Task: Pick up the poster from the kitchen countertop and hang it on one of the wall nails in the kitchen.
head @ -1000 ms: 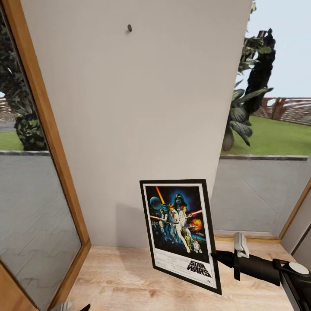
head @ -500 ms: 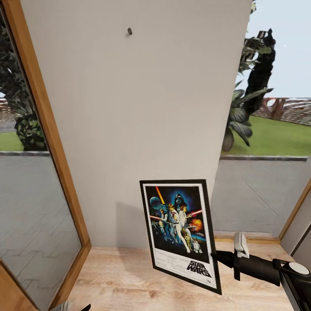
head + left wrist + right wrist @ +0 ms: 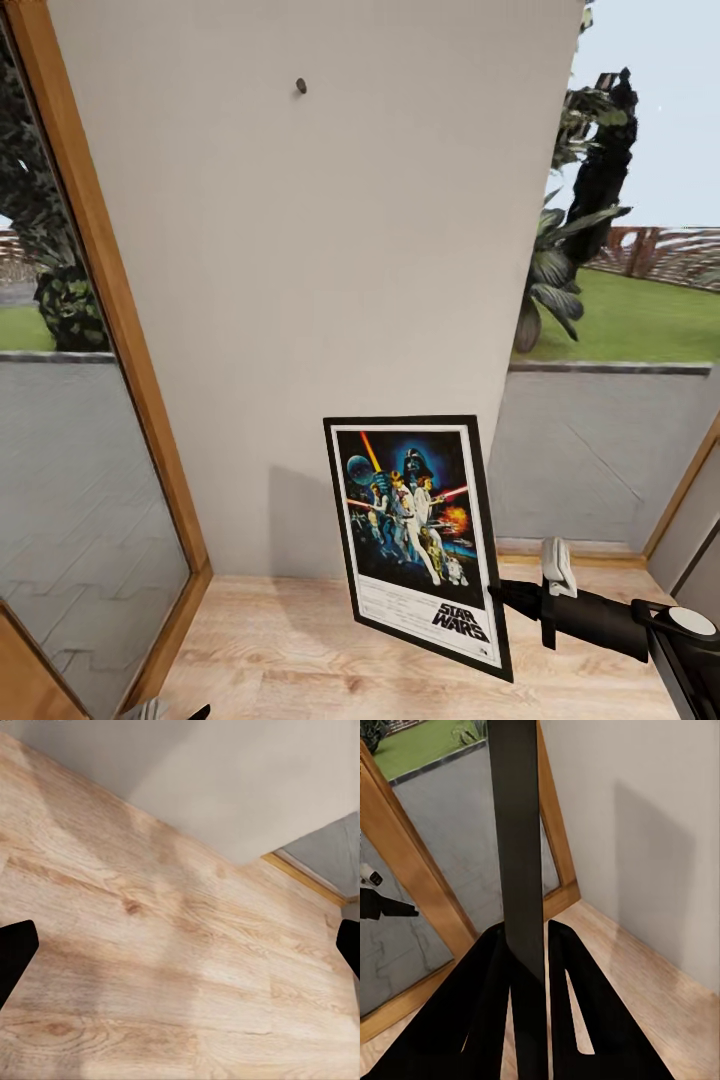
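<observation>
The Star Wars poster (image 3: 415, 520) hangs upright in front of the light-grey wall (image 3: 330, 250), low and right of centre, above the wooden floor. My right gripper (image 3: 497, 592) is shut on its lower right edge. In the right wrist view the poster (image 3: 517, 832) shows edge-on as a dark strip clamped in the right gripper (image 3: 529, 952). A wall nail (image 3: 301, 86) is a dark speck high on the wall, up and left of the poster. My left gripper (image 3: 180, 952) is open over bare floor, with its fingertips (image 3: 15, 952) far apart. The kitchen countertop is out of view.
A wood-framed glass pane (image 3: 100, 300) stands close on the left, and another window (image 3: 610, 450) with a wooden sill is at the right. Light wooden floor (image 3: 280, 650) runs to the foot of the wall. Plants and lawn lie outside.
The wall and nail have slid slightly down in the picture, so the camera has moved. The poster stays in the same spot in the view, still held by the right gripper.
</observation>
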